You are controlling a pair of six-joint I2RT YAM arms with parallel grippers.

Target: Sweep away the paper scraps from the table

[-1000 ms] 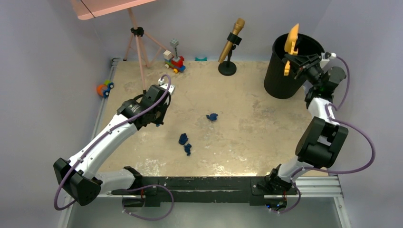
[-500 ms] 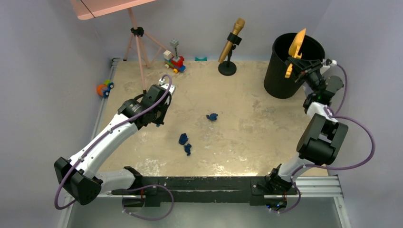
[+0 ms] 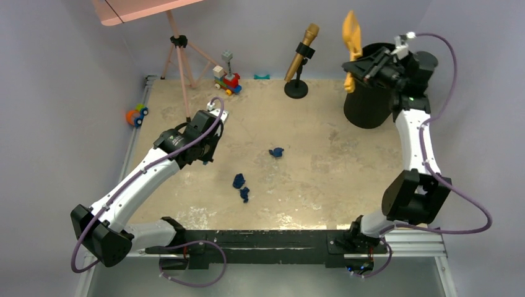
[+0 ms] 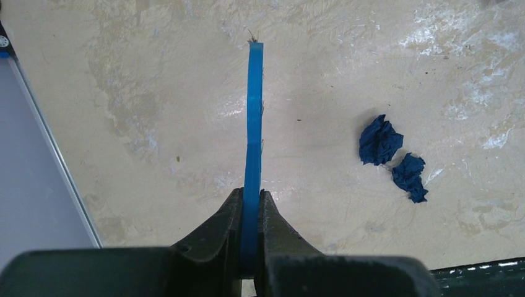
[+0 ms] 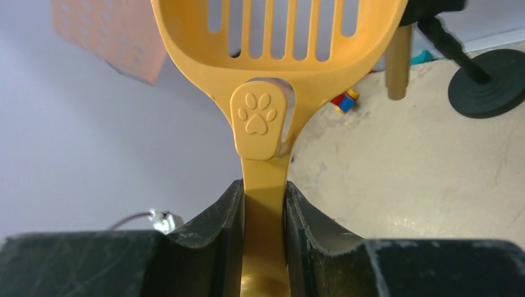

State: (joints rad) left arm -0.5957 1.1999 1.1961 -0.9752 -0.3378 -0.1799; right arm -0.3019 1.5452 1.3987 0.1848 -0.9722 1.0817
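Three navy blue paper scraps lie on the beige table (image 3: 322,173): one mid-table (image 3: 276,151) and two close together nearer the front (image 3: 239,180), (image 3: 245,194). Two of them show in the left wrist view (image 4: 379,140), (image 4: 410,177), to the right of the brush. My left gripper (image 3: 207,154) is shut on a blue brush (image 4: 254,117), held low over the table's left part, apart from the scraps. My right gripper (image 3: 371,65) is shut on the handle of a yellow slotted scoop (image 3: 351,37), (image 5: 278,37), held high beside the black bin's (image 3: 365,102) left rim.
A gold microphone on a black stand (image 3: 299,62) and a toy block train (image 3: 227,79) stand at the back. A pink tripod (image 3: 181,55) stands at the back left. An orange-and-blue toy car (image 3: 136,114) sits by the left rail.
My right arm has swung the scoop up and to the left, from over the bin's opening to above its left rim. The left arm and the scraps have not moved.
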